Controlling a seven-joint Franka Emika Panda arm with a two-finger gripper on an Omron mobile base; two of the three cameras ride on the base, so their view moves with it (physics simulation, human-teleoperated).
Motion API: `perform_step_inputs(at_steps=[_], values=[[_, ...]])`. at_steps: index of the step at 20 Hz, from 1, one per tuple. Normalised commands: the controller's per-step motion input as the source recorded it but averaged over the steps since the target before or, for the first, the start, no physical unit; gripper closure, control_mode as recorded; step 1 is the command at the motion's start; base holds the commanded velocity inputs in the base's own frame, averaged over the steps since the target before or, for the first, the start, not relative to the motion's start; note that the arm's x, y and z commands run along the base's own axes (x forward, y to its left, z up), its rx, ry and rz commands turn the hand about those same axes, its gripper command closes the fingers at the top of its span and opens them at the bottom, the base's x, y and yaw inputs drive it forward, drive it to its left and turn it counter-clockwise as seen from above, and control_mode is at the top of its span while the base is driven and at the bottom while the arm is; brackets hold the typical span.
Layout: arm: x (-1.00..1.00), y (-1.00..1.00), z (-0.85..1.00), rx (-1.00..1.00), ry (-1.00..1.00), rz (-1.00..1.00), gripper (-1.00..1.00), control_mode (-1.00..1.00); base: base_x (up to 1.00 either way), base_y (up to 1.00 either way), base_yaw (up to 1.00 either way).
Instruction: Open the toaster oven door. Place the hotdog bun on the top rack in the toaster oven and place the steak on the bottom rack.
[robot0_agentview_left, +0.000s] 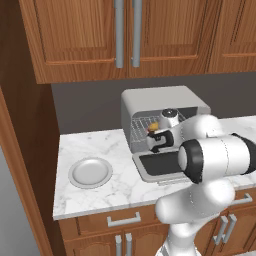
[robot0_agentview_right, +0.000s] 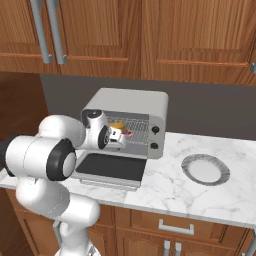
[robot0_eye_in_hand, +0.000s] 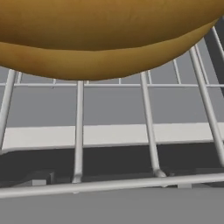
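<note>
A: Where is the oven (robot0_agentview_left: 162, 102)?

B: It sits on the white bench (robot0_agentview_left: 100, 192), far back by the wall. Its door (robot0_agentview_left: 161, 164) is folded down flat toward us.

A: And the bun (robot0_eye_in_hand: 109, 39)?

B: It is held just above a rack (robot0_eye_in_hand: 148, 113), inside the oven. From the hand view it is big and golden, right above the wires. From the right base view you see it as a small yellow bit just behind the hand.

A: What about the pincer (robot0_agentview_right: 120, 135)?

B: It is at the mouth of the oven, over the door. Its fingers are closed on the bun and hold it.

A: Is the steak (robot0_agentview_right: 128, 134) there?

B: A small red bit shows just right of the pincer. I cannot tell which rack it is on.

A: Anything else?

B: A grey plate (robot0_agentview_right: 205, 169) rests on the bench, well right of the oven.
</note>
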Motion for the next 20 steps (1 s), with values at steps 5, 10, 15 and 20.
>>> perform_step_inputs(at_steps=[5,10,15,20], values=[[0.39,-0.01,0.02,0.0,0.0,0.0,-1.0,-1.0,0.0,0.0,0.0],[0.34,0.0,0.0,0.0,0.02,0.0,-1.0,-1.0,0.0,0.0,0.0],[0.34,0.0,0.0,0.0,0.01,0.0,-1.0,-1.0,0.0,0.0,0.0],[0.36,0.0,0.0,0.0,0.03,0.0,-1.0,-1.0,0.0,0.0,0.0]])
